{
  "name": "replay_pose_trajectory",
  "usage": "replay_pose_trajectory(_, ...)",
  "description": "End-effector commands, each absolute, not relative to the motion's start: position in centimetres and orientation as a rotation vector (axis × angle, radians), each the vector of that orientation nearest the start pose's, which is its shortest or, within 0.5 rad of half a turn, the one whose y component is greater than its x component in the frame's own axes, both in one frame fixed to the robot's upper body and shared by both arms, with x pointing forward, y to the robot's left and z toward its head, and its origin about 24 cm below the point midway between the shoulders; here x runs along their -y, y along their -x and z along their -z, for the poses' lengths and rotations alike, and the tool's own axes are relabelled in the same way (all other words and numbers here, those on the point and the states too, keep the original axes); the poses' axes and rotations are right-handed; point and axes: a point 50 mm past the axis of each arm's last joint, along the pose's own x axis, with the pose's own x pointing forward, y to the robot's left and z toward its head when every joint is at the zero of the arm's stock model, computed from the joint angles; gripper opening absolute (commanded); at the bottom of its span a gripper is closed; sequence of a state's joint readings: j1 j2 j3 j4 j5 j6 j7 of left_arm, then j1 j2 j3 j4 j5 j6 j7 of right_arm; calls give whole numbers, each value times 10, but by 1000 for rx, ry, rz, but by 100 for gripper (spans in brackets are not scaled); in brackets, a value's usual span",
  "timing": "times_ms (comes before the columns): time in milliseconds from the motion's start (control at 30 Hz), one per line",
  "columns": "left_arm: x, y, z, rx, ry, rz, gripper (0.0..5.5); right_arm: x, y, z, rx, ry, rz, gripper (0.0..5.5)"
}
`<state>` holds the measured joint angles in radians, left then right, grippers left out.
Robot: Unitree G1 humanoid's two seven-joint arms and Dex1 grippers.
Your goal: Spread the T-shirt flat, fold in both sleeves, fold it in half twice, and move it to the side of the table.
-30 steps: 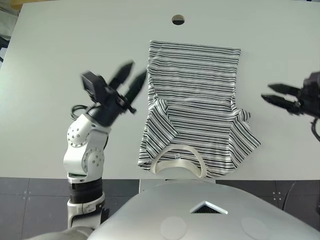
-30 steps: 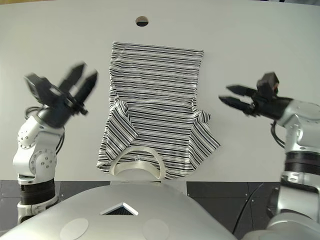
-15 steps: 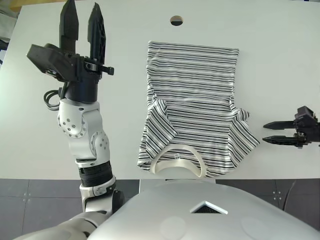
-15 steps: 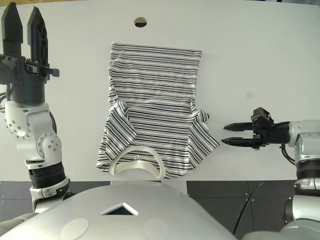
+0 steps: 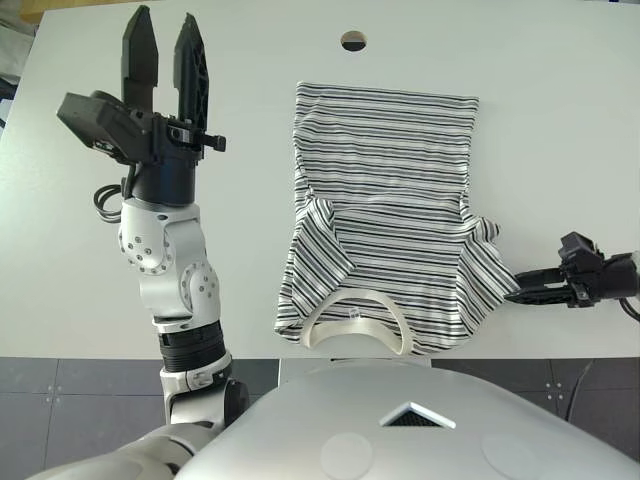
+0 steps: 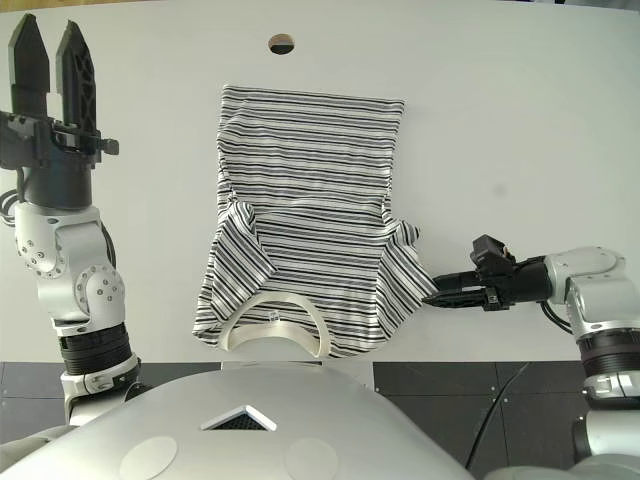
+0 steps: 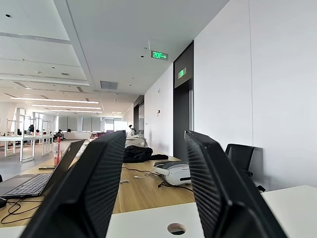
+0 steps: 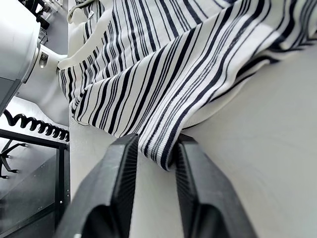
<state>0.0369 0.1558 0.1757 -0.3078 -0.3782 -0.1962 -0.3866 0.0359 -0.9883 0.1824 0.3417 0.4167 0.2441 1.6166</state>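
The right tool (image 6: 437, 298) pinched a sleeve hem of the T-shirt (image 5: 385, 190), which lay on the worktop (image 5: 560, 120) to its left. The left tool (image 5: 163, 50) stood raised and released, the T-shirt well to its right.

Seen from the head, high over the white table (image 5: 560, 120) and looking steeply down: two eye views sharing the same tabletop, the striped T-shirt (image 5: 385, 200) at centre, shifted toward 9 o'clock in the right eye's. Shot from the left wrist, raised at 10 o'clock, facing level past the parted left jaws over the table's far edge into an office (image 7: 74, 148). Taken from the right wrist, low at 4 o'clock, pointing toward 9 o'clock, very close on the sleeve hem (image 8: 163, 148) between the right jaws.
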Motion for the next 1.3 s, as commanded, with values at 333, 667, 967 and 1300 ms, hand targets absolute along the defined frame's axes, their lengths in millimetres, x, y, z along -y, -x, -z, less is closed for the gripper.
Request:
replay_pose_trajectory(333, -194, -232, -128, 532, 108, 268, 223, 307, -174, -51, -980, -14, -1350, 12)
replay_pose_trajectory(667, -194, -234, -127, 535, 123, 274, 223, 289, -176, -84, -886, 70, -1488, 12)
replay_pose_trajectory(967, -194, -235, -125, 533, 139, 279, 223, 245, -187, -93, -710, 130, -1600, 12)
replay_pose_trajectory(1300, -197, -234, -126, 538, 169, 277, 223, 195, -203, -71, -597, 122, -1627, 12)
